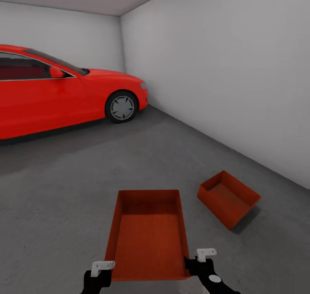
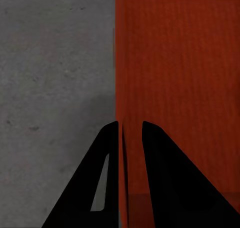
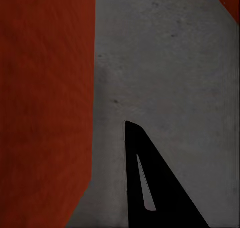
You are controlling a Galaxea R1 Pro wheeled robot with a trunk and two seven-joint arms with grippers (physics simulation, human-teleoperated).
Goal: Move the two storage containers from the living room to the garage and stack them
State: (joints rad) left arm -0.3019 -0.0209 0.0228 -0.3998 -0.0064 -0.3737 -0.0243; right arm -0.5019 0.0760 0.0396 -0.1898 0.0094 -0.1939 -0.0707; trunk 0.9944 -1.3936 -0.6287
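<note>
In the garage, one orange-red storage container (image 1: pixel 148 238) hangs level just in front of me, above the dark grey floor (image 1: pixel 77 177). My left gripper (image 1: pixel 103 270) is at its near left corner and my right gripper (image 1: pixel 200 259) at its near right corner. The left wrist view shows the left gripper (image 2: pixel 130 125) shut on the container's thin side wall (image 2: pixel 122 158), one finger on each side. In the right wrist view one finger (image 3: pixel 150 188) runs outside the container (image 3: pixel 45 88); the other is hidden behind its wall. The second storage container (image 1: pixel 228 198) lies tilted on the floor to the right.
A red coupe car (image 1: pixel 51 96) is parked at the left, nose toward the far corner. A plain grey wall (image 1: pixel 224 70) runs along the right, close behind the tilted container. Open concrete lies between the car and the containers.
</note>
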